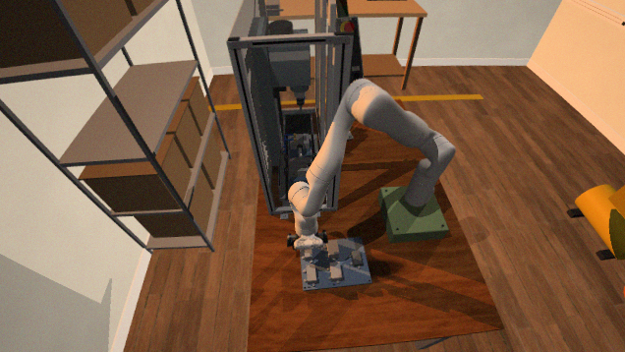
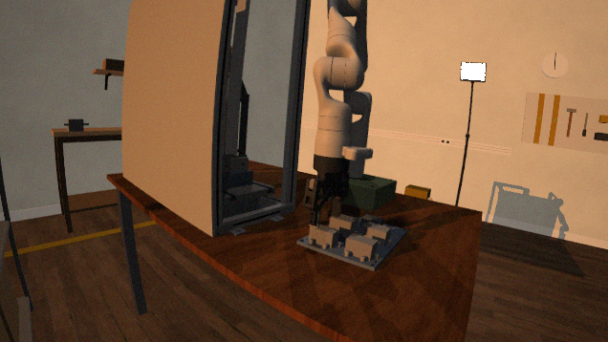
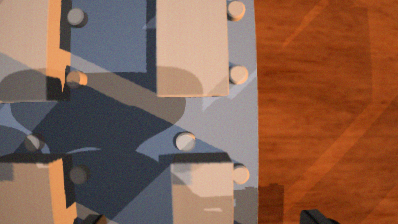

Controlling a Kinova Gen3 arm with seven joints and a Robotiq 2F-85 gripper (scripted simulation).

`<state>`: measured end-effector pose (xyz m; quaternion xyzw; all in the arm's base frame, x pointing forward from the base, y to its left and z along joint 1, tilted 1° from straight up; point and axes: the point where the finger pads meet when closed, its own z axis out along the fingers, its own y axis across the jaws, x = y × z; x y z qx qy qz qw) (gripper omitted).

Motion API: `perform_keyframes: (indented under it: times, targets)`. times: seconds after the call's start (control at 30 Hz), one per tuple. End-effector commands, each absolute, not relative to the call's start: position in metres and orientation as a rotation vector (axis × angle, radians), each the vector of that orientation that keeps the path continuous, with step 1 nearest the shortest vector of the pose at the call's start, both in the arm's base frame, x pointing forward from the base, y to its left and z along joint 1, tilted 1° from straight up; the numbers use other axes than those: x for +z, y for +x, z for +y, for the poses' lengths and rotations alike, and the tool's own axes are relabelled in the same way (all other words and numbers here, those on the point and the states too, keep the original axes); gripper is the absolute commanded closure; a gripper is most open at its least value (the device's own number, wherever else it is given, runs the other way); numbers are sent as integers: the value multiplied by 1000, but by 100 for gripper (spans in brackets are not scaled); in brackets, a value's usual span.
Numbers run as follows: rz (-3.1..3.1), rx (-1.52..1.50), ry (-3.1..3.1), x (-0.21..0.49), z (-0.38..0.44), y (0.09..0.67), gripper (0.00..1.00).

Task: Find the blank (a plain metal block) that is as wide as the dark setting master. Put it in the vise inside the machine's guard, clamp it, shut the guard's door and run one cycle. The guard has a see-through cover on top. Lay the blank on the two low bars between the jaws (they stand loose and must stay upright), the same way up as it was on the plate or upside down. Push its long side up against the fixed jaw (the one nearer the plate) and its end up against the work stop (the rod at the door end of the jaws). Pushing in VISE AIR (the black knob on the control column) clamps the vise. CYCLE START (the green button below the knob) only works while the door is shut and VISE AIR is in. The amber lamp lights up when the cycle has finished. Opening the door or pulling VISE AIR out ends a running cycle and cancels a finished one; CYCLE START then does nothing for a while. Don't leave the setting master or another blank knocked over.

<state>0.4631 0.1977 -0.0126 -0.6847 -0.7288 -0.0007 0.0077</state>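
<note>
The open, empty gripper points down low over the plate's corner nearest the guard. A narrow pale blank lies between the spread finger lines. A wider pale blank lies beside it. Two more pale blanks, one at the outer edge and one beside it, lie farther from the guard. The dark setting master is upright on the robot-base side. The vise is partly hidden inside the guard.
The blue plate has short round pins beside the blocks. The guard's frame stands just behind the arm. The dark control column is beyond it. The green robot base is beside the plate.
</note>
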Motion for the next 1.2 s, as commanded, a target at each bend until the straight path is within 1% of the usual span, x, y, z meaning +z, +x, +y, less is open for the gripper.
perform_keyframes:
  times: [0.0, 1.17]
  targets:
    - [-2279, -5, -2141, -14, 198, 464, 0]
    - [-2279, -5, -2141, -24, 198, 464, 0]
